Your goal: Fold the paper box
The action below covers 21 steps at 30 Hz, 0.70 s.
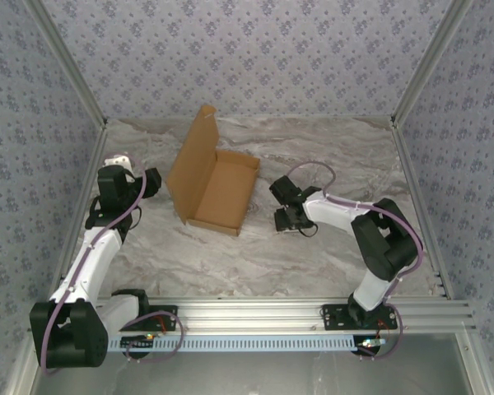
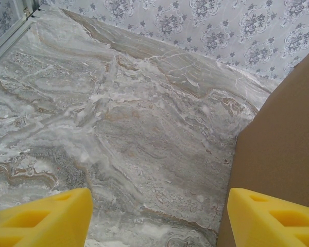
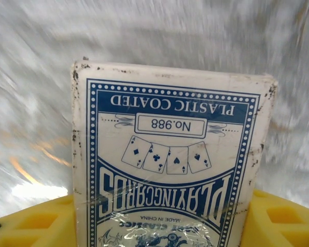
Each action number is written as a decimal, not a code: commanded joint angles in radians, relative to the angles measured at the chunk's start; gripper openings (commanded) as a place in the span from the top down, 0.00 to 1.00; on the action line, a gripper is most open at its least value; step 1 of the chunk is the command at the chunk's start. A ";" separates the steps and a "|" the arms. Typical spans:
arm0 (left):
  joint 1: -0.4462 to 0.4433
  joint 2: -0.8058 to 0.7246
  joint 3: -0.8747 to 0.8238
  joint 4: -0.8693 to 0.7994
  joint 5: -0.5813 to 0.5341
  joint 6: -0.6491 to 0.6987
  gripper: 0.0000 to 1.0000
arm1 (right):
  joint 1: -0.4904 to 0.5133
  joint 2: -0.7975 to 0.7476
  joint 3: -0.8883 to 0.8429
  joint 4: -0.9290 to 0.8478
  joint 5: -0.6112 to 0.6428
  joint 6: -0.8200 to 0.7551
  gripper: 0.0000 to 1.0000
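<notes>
Your plain brown cardboard mailer box (image 1: 222, 191) lies on the grey marbled surface (image 1: 313, 255), left of the middle and toward the far edge. Its long axis runs near to far, and its lid panel stands up along the left long side. Your left pincer (image 1: 155, 183) is the nearer one, released and empty just beside that raised lid, so closing it likely means a rightward push from there. Your right pincer (image 1: 288, 219) sits apart off the box's right side, clenched on a white-and-blue pack of playing cards (image 3: 167, 154).

Soft even light; right wrist view's table (image 3: 31, 77) is smeared with blur.
</notes>
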 commanded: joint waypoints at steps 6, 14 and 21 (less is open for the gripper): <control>0.004 -0.023 -0.024 0.057 -0.005 -0.033 0.30 | 0.104 0.054 0.260 0.139 0.022 0.054 0.42; 0.005 -0.066 -0.048 0.057 -0.075 -0.037 0.30 | 0.153 0.276 0.542 0.093 -0.004 0.060 0.42; 0.005 -0.079 -0.048 0.052 -0.091 -0.024 0.29 | 0.176 0.420 0.688 0.049 -0.005 0.056 0.41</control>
